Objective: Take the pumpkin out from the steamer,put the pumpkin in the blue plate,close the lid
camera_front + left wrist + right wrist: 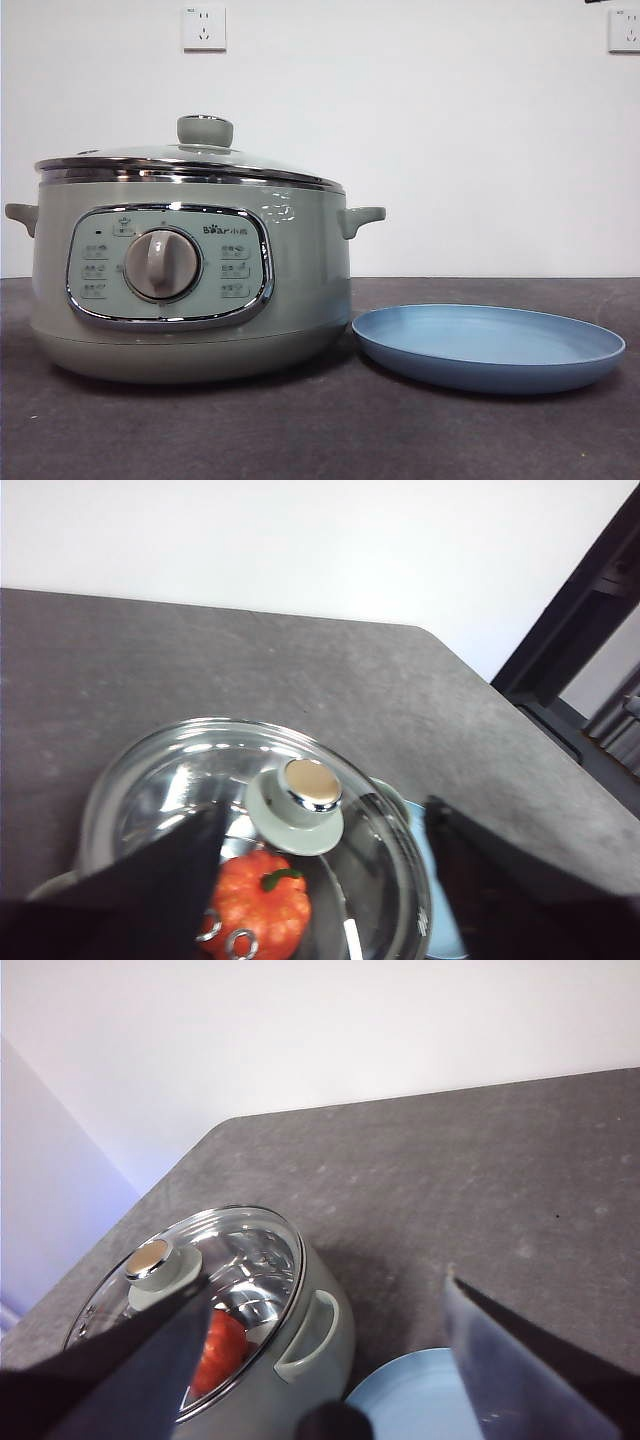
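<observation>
Two grippers wait up above the tabletop (200,430), neither touching anything. Left gripper (325,880) hangs over the steamer (190,290), jaws spread wide with nothing between them. Right gripper (330,1360) hangs farther right, toward the blue plate's right side, jaws also wide and empty.

Front view: steamer sits at the left with the lid (190,160) closed on top and its pale-green knob upright; blue plate lies on the tabletop just to the right, its rim close beside the steamer's base, nothing on it. Pumpkin is not visible from here, since the pot wall hides it. Only a black tip shows at the top right corner.

Left wrist view shows what the front cannot: the pumpkin (258,905) sits inside the steamer under the glass lid, orange-red with a green stem, just beside the knob. A sliver of the plate shows past the rim.

Right wrist view also catches the pumpkin (220,1348) through the glass, plus the steamer's side handle and the plate's far edge below it.
</observation>
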Controlling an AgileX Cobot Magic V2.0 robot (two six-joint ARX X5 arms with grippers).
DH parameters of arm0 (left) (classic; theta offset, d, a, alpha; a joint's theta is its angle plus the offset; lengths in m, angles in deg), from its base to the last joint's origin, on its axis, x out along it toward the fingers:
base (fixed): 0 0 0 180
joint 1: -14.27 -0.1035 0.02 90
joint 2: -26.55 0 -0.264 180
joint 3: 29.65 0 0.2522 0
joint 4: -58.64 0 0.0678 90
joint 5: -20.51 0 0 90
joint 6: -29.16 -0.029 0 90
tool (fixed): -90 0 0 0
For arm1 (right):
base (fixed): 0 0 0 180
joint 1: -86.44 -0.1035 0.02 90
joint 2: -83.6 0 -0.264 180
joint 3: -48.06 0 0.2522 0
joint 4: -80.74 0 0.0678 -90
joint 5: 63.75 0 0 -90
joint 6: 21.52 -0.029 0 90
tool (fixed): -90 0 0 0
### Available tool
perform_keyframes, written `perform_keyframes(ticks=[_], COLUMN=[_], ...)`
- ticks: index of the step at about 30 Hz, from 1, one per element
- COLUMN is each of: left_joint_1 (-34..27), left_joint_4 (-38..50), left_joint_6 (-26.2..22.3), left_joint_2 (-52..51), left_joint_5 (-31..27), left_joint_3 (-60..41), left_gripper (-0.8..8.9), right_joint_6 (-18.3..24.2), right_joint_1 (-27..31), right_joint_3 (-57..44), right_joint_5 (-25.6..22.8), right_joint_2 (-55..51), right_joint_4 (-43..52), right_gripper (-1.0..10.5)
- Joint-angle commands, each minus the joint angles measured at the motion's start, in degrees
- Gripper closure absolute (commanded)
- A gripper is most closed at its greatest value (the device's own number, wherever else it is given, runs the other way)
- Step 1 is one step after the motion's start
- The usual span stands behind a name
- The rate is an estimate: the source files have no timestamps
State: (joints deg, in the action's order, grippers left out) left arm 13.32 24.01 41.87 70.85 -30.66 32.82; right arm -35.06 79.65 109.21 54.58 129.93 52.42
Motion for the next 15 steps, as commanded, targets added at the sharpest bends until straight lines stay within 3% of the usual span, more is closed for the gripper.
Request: perform_keyframes(ticks=[1,15], left_joint_1=[2.60,22.36], left_joint_4=[0.85,-3.50], left_joint_6=[0.70,-10.10], left_joint_2=[2.99,23.26], left_joint_5=[-1.64,-24.30], left_joint_3=[2.32,17.18], left_gripper=[4.28,4.29], right_joint_6=[-0.26,-1.01], right_joint_1=[-0.20,-0.20], right_joint_3=[0.15,0.13], right_joint_5=[0.13,0.11], right_joint_2=[0.07,0.07], right_joint_4=[0.28,-2.71], right_gripper=[5.4,5.4])
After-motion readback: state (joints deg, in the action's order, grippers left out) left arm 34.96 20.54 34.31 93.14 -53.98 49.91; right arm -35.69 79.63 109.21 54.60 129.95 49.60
